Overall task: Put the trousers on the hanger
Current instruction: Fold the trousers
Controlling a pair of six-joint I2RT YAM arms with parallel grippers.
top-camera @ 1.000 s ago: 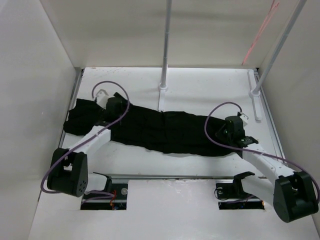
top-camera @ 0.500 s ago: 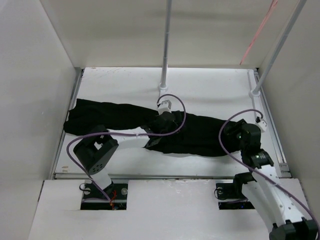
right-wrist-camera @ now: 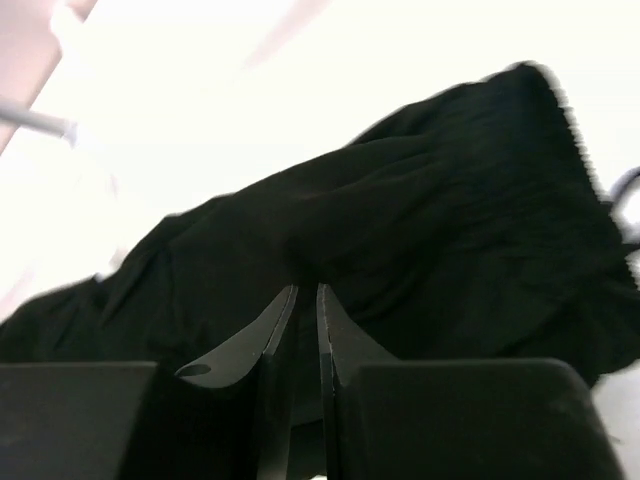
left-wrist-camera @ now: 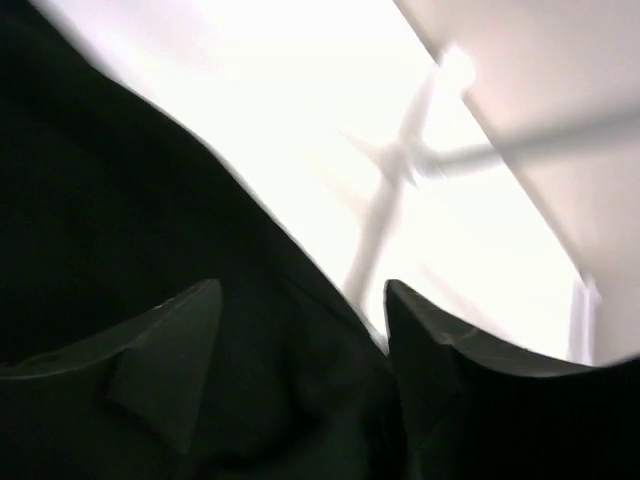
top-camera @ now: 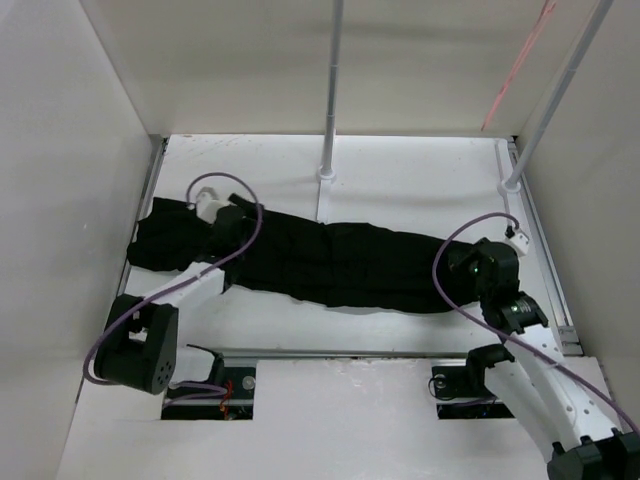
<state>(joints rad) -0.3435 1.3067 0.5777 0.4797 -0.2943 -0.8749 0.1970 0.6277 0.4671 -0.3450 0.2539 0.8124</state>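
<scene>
Black right gripper (right-wrist-camera: pixel 305 290): nearest, raised over the right end of the trousers (top-camera: pixel 340 265). Its jaws are drawn almost together, and no cloth seems to be pinched at the tips, though the blurred wrist view leaves that less than sure.
Black left gripper (left-wrist-camera: pixel 302 290): further back on the left, over the wider left end of the trousers. Its jaws stand spread apart with nothing between them, and dark cloth lies just under the fingers (left-wrist-camera: pixel 160 370).
Black trousers: stretched lengthwise across the white table (top-camera: pixel 420 170), lying flat, the left end a little further back than the right.
White poles (top-camera: pixel 331 90): two uprights behind the cloth, one at the middle of the back edge and one at the right rear corner.
Pink-orange hanger (top-camera: pixel 520 65): farthest back, high at the top right. It shows only as a thin slanting line beside the right pole, well apart from the trousers and both grippers.
</scene>
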